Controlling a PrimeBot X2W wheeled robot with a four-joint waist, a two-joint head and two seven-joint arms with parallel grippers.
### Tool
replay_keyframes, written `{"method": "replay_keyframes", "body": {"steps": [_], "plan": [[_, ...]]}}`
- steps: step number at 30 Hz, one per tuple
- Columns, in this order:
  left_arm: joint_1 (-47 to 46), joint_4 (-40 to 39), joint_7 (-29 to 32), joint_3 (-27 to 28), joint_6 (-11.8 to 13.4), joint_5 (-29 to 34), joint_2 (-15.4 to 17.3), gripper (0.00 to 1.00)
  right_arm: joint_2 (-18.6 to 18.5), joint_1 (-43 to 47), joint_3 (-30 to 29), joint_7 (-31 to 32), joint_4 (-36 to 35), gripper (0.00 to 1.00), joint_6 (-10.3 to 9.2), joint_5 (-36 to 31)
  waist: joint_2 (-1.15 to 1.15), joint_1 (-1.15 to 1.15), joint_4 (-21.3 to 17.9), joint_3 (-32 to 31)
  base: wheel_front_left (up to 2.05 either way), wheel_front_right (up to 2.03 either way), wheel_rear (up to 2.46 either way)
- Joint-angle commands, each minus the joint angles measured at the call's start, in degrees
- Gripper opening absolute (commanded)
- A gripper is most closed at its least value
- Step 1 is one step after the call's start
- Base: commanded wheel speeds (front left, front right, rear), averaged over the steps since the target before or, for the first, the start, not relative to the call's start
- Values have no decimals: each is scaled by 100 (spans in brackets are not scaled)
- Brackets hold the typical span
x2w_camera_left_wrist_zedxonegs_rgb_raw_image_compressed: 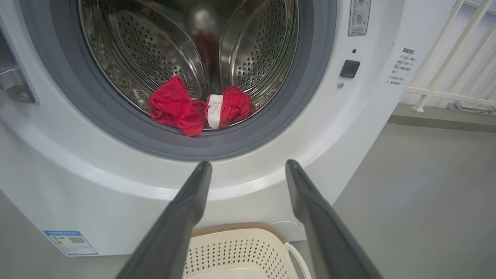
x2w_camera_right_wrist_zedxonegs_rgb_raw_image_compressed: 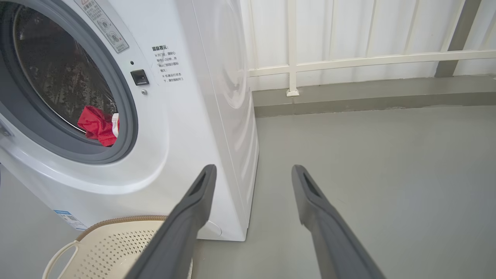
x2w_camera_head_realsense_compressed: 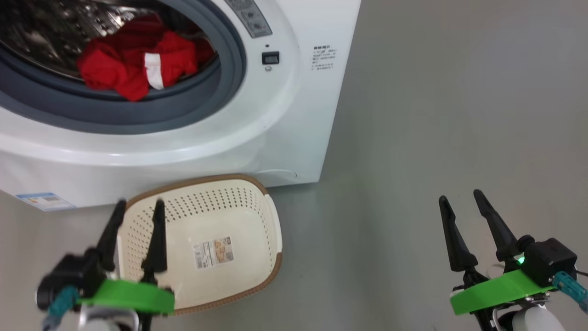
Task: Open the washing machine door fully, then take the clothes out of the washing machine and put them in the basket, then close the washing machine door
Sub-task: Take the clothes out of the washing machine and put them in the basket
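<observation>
The white washing machine [x2w_camera_head_realsense_compressed: 285,115] stands with its drum mouth uncovered; the washing machine door is out of view. The clothes [x2w_camera_head_realsense_compressed: 138,64], a red bundle with a white panel, lie at the drum's front lip against the grey seal, as the left wrist view of the clothes [x2w_camera_left_wrist_zedxonegs_rgb_raw_image_compressed: 186,110] also shows. The cream basket [x2w_camera_head_realsense_compressed: 257,202] sits on the floor against the machine's foot, holding only its paper label. My left gripper [x2w_camera_head_realsense_compressed: 140,202] hovers open over the basket's left side, fingers pointing at the machine. My right gripper [x2w_camera_head_realsense_compressed: 460,195] is open over bare floor, right of the machine.
Grey floor stretches to the right of the machine. A white railing [x2w_camera_right_wrist_zedxonegs_rgb_raw_image_compressed: 348,62] on a low curb runs behind it. A metal hinge bracket [x2w_camera_left_wrist_zedxonegs_rgb_raw_image_compressed: 13,85] sits at the left edge of the drum opening. A blue label [x2w_camera_head_realsense_compressed: 43,201] marks the machine's lower front.
</observation>
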Motion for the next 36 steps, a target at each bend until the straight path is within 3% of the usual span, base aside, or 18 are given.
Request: {"method": "replay_keyframes", "body": {"steps": [1,9,21,30,36], "plan": [[-417,19,-29,191,-31,122,104,100,-68,-191,133,-37,-165,100,0,47,0,0,-116,310,0,0,0],[-2207,979,-29,293,-30,456,197,100,-38,-602,215,-37,-210,100,0,131,0,0,-357,1117,0,0,0],[-4585,2619,-29,498,3,740,704,100,20,-1198,511,-37,-316,100,0,256,0,0,-743,2046,0,0,0],[-5639,3329,-29,456,240,953,915,100,34,-1426,642,-37,-348,100,0,286,0,0,-905,2368,0,0,0],[-5851,3523,-29,467,379,1038,1066,100,36,-1416,780,-37,-336,100,0,282,0,0,-1026,2331,0,0,0]]}}
